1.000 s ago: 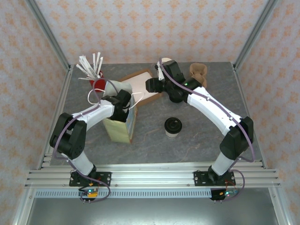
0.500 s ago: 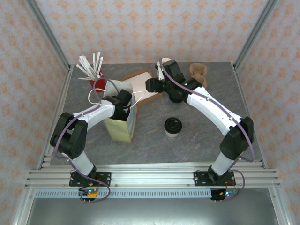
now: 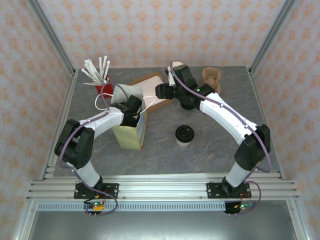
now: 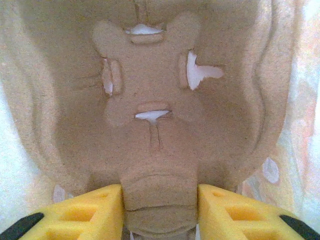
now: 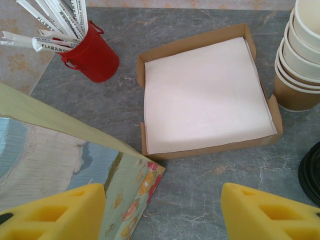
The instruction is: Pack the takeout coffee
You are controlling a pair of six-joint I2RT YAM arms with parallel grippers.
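The takeout coffee [image 3: 184, 135] stands upright on the table [image 3: 210, 150] between the two arms, while the left jaws are clamped on a pulp cup carrier [image 4: 150, 100] down inside the paper bag [image 3: 129, 137] and the right jaws stand apart, empty, near the napkin tray [image 5: 210, 149].

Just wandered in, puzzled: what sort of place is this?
Probably a mock café counter inside a test booth: a lidded takeout coffee, a stack of paper cups and a red pot of wrapped straws.
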